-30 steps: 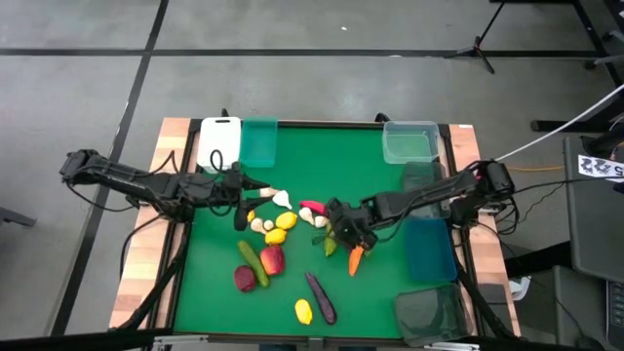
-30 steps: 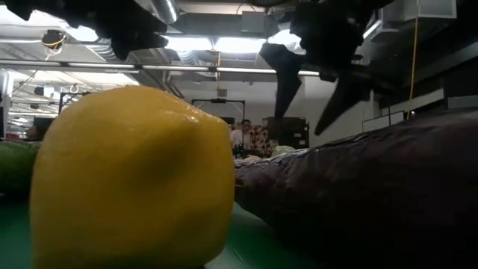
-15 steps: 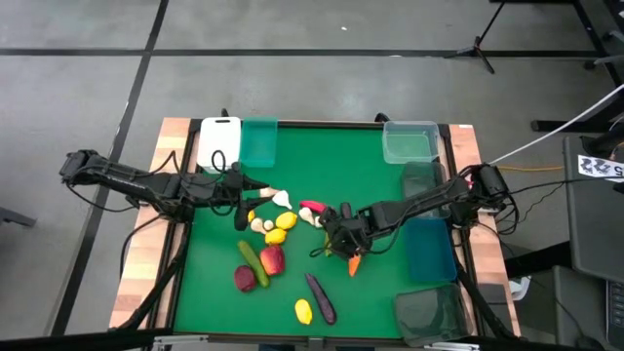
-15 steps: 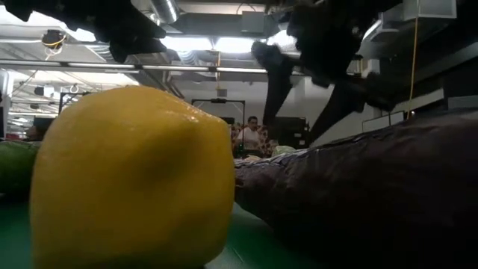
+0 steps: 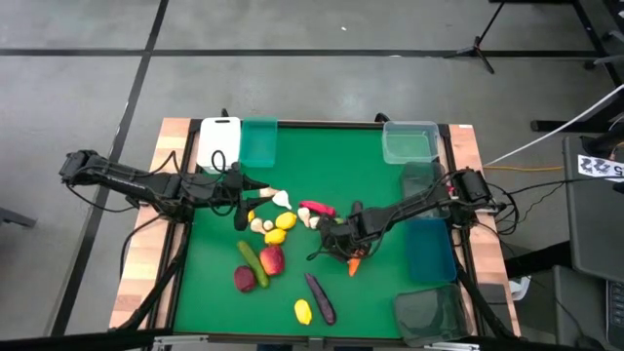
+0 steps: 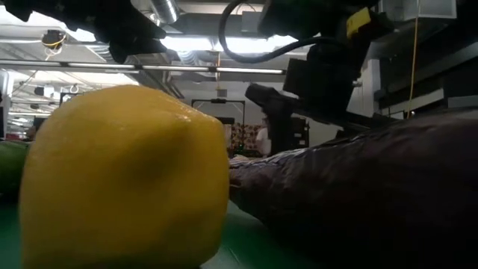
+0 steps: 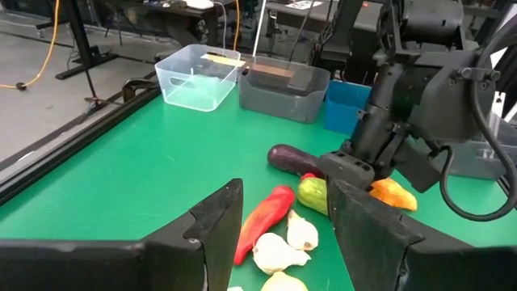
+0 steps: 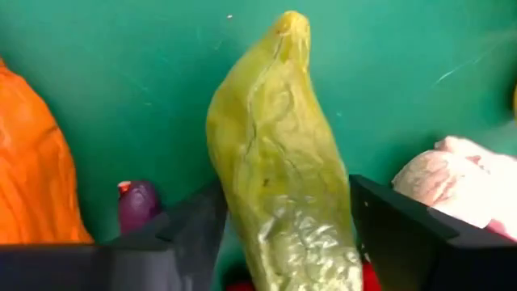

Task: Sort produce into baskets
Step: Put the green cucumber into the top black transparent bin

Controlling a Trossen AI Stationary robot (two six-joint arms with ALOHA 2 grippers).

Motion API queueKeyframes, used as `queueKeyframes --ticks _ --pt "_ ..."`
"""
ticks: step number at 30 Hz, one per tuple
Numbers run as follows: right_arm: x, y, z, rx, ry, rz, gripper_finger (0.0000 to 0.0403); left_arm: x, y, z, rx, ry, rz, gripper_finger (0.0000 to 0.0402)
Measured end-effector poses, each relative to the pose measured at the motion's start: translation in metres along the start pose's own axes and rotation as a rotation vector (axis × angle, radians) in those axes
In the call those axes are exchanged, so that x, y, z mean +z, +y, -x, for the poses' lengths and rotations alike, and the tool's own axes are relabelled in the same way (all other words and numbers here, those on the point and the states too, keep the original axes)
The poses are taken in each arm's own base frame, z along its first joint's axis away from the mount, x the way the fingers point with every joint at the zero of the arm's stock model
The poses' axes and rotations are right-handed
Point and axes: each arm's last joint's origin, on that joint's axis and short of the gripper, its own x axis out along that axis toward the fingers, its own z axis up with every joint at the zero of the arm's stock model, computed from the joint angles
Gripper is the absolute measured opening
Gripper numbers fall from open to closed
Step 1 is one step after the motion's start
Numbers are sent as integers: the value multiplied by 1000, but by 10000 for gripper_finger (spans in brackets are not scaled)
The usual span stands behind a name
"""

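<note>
A yellow-green pepper-like piece (image 8: 279, 162) lies on the green mat, next to an orange carrot (image 5: 356, 261). My right gripper (image 5: 336, 239) is open and low over the piece, one finger on each side of it. The piece also shows in the left wrist view (image 7: 313, 194). My left gripper (image 5: 244, 202) is open and empty above the mat, left of a cluster of garlic bulbs (image 5: 283, 198), lemons (image 5: 286, 221) and a red chili (image 5: 314, 208). My right gripper comes from above, its dark fingers (image 8: 190, 230) on either long side of the yellow-green piece, lying across it. I cannot tell whether they touch it. The piece lies flat on the mat.
A white cutting board and a teal (image 5: 258, 141) bin stand at the far left; clear (image 5: 409, 141), grey (image 5: 421, 175) and blue (image 5: 429, 249) bins line the right edge. A cucumber (image 5: 252, 258), apples (image 5: 273, 258), an eggplant (image 5: 320, 297) and a lemon (image 5: 304, 312) lie nearer the front.
My right gripper has come down toward the mat and a little toward the table's left, staying open, and now stands around the yellow-green piece beside the carrot.
</note>
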Motion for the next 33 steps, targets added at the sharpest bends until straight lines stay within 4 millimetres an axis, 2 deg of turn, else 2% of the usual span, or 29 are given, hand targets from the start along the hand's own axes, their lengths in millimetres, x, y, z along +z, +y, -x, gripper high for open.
queueKeyframes --ticks 6,12,14,19,22,26,29,33 --pt "1 -1 1 -30 7 -70 145 0 0 0 1 1 -8 182" --pt "-1 -3 9 -78 24 -163 144 -2 1 0 6 24 -19 182" --pt "-2 -7 24 -111 1 -208 144 -3 1 0 7 27 -21 182" --pt "-9 -13 75 -206 -39 -366 149 -3 1 0 7 27 -21 182" --pt "-26 -9 109 -269 25 -534 156 -3 1 0 7 27 -21 182" --pt "-63 2 144 -327 197 -858 156 -3 1 0 7 24 -20 182" --pt "-90 9 162 -396 305 -1152 161 -3 1 0 7 24 -21 182" --pt "-120 15 172 -463 470 -1498 176 -3 1 0 7 24 -21 182"
